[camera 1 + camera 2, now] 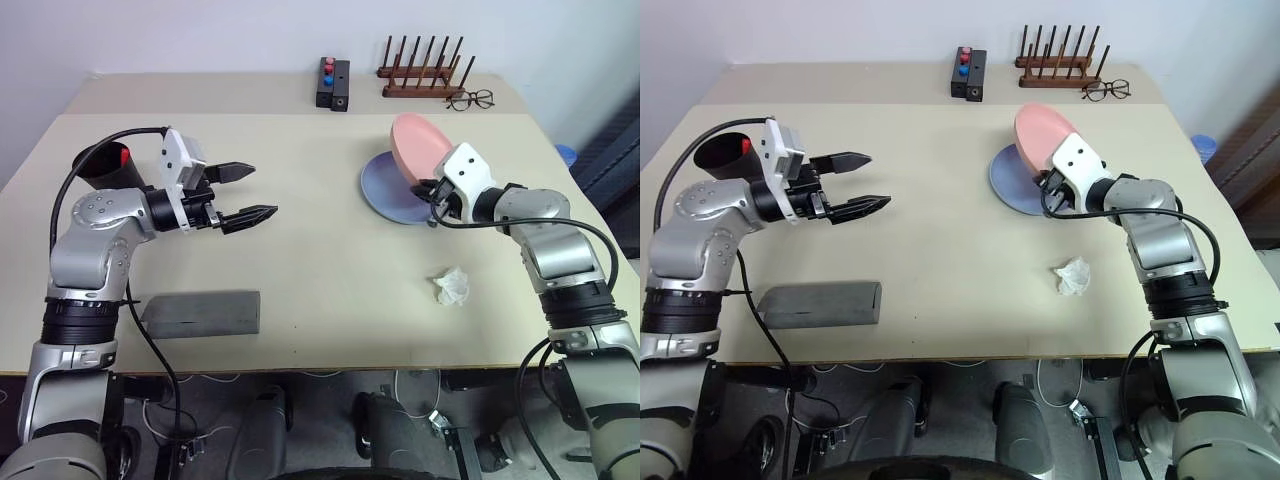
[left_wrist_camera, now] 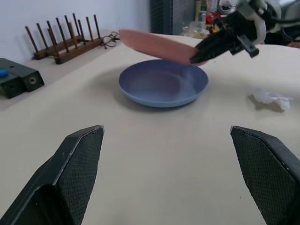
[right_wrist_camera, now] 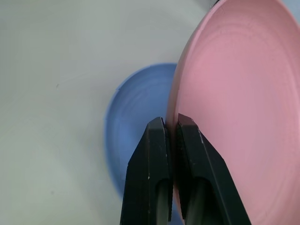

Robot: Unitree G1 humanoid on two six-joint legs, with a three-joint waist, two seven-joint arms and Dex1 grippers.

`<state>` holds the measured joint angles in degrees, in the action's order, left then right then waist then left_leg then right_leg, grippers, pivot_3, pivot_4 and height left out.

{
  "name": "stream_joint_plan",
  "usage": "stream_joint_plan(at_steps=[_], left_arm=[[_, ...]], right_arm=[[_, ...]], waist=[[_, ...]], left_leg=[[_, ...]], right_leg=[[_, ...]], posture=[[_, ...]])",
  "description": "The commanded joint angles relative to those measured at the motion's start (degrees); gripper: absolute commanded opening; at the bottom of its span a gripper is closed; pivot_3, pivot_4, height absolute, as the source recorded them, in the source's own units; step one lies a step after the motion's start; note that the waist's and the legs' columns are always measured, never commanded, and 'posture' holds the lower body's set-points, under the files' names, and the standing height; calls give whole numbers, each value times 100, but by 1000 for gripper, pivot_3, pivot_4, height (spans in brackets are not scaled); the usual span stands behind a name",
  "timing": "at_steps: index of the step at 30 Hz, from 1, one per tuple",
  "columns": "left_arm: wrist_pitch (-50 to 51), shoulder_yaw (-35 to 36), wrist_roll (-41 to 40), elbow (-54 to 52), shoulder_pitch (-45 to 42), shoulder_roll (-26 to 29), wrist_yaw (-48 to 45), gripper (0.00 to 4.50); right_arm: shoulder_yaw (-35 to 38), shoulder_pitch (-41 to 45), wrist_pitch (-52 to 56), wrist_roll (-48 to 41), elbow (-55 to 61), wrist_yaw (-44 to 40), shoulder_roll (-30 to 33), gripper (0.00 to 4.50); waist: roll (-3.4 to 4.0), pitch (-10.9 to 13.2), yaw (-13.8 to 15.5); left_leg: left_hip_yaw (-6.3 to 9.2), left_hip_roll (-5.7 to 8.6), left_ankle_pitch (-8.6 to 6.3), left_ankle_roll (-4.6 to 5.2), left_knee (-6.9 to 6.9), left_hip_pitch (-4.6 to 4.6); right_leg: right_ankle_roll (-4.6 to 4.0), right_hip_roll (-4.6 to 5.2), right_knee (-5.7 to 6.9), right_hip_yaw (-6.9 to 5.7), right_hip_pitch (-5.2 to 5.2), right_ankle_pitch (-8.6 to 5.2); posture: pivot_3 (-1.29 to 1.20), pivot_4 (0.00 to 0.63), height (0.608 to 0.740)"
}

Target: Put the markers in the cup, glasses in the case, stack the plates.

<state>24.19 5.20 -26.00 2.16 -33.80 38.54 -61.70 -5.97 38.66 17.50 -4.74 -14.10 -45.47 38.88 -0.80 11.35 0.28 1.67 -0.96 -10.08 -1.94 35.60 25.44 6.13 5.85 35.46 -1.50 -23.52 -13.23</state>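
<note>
My right gripper (image 1: 437, 195) is shut on the near rim of the salmon pink plate (image 1: 420, 145). It holds the plate tilted just above the light blue plate (image 1: 383, 188), which lies flat on the table at the back right. In the right wrist view both fingers (image 3: 154, 154) pinch the pink rim. My left gripper (image 1: 258, 190) hangs open and empty over the table's left middle, pointing right. Behind it stands the black cup (image 1: 98, 165) with a marker's red cap (image 1: 121, 157) showing inside. The grey case (image 1: 200, 312) lies closed near the front left edge. The glasses lie at the back right.
A crumpled white paper (image 1: 452, 287) lies in front of the plates at the right. At the back stand a black box with red and blue knobs (image 1: 333, 82), a wooden peg rack (image 1: 420, 72) and thin-framed clear spectacles (image 1: 470, 99).
</note>
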Motion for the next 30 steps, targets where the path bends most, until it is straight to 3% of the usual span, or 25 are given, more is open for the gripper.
stream_joint_plan(at_steps=[1, 5, 6, 8, 15, 19, 24, 30], left_arm=[[110, 130, -163, -300, 0, 89, 44, 4500], [138, 78, -159, -241, -114, 65, 49, 4500], [135, 69, -153, -226, -137, 63, 43, 4500], [123, 48, -135, -194, -181, 57, 29, 4500], [148, 15, -129, -186, -212, 64, -15, 4500], [161, 6, -154, -167, -237, 43, -64, 4500], [442, 20, -416, -159, -265, 92, -391, 4500], [749, -84, -729, -191, -316, 124, -924, 4500]], right_arm=[[72, -130, -54, -61, 440, -226, 87, 29], [67, -365, -31, -10, 607, -332, 101, 29], [116, -383, 30, -50, 615, -330, 78, 332], [172, -395, 80, -89, 675, -328, 54, 1014], [247, -450, 35, -2, 719, -163, 66, 4459], [558, -576, 374, -337, 1041, -213, 144, 4459], [1545, -726, 2244, -1726, 1969, -364, 257, 4459], [1778, -1860, 3559, -2224, 3242, -480, 1116, 4459]], waist=[[0, 0, -2], [0, 0, -6], [0, 0, -5], [0, 0, -4], [0, 0, -16], [0, 0, -3], [0, 0, 17], [-2, -1, 48]], left_leg=[[0, 0, 0, 0, 0, 0], [0, 0, 0, 0, 0, -4], [0, 0, 0, 0, 0, -4], [0, 0, 0, 0, 1, -3], [0, 0, 0, -1, 0, -4], [0, 0, 0, -1, 0, -4], [0, -1, 0, -1, 2, -4], [3, -1, -1, -1, -1, -3]], right_leg=[[0, 0, 1, 0, 0, 0], [-3, 0, 3, 0, 1, -2], [-3, 0, 3, 0, 1, -2], [-3, 0, 3, 0, 1, -2], [-3, 0, 5, 0, 1, -2], [-3, 0, 5, 1, 1, -2], [-3, 0, 6, 1, 2, -1], [-7, 1, -5, -1, 4, -4]], posture=[[0, 150, 740], [0, 150, 740], [0, 150, 740], [0, 150, 740], [0, 150, 740], [0, 150, 740], [0, 150, 740], [0, 150, 740]])
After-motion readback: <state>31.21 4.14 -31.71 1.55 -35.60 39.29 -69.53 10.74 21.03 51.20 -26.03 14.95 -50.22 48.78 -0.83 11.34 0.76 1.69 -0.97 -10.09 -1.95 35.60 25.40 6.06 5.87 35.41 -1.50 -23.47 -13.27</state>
